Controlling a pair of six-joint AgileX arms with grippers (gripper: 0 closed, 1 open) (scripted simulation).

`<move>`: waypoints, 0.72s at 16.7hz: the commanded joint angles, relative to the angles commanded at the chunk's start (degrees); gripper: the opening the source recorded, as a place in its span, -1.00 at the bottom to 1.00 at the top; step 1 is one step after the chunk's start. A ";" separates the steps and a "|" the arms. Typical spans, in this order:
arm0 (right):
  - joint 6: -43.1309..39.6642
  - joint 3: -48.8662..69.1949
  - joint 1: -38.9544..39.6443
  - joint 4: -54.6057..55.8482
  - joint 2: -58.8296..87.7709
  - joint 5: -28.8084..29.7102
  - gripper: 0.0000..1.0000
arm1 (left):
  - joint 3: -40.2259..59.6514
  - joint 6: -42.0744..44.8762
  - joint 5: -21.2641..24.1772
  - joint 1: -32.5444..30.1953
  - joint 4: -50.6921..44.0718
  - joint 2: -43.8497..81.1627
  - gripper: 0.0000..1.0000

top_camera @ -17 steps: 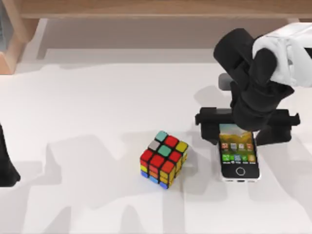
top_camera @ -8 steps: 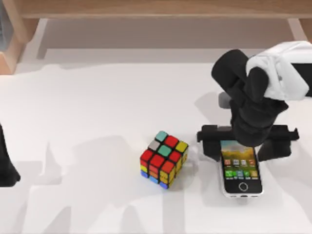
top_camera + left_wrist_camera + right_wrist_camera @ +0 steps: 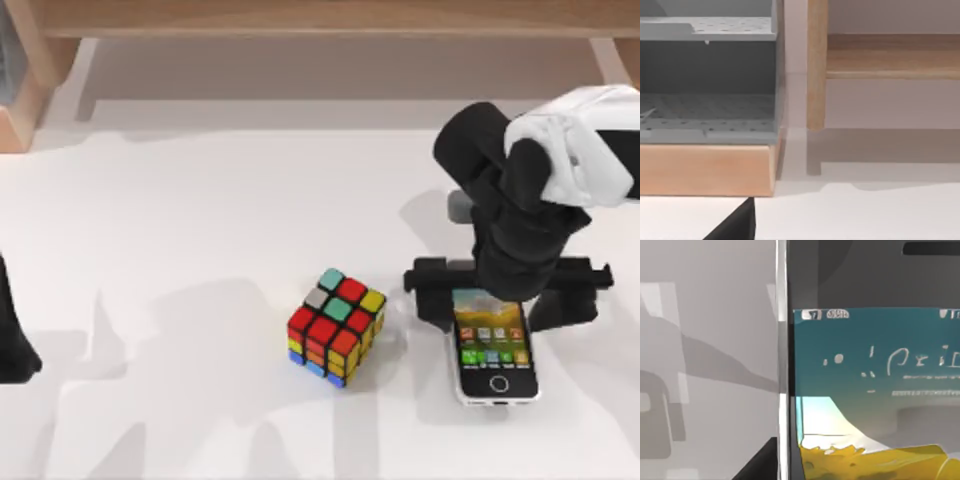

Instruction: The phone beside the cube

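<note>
Placing step: right gripper (image 3: 505, 290) sits over far end of phone (image 3: 494, 352), which lies flat near cube (image 3: 337, 327) w/ a gap, grip state can't tell; next prob release + lift, left arm parked at left edge.

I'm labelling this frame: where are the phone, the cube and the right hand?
phone (image 3: 494, 352): top view, on its lit screen.
cube (image 3: 338, 326): top view, on its top face.
right hand (image 3: 508, 290): top view, at the phone's far end, between the fingertips.
</note>
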 joint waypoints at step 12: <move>0.00 0.00 0.00 0.00 0.00 0.00 1.00 | 0.00 0.00 0.00 0.00 0.00 0.00 1.00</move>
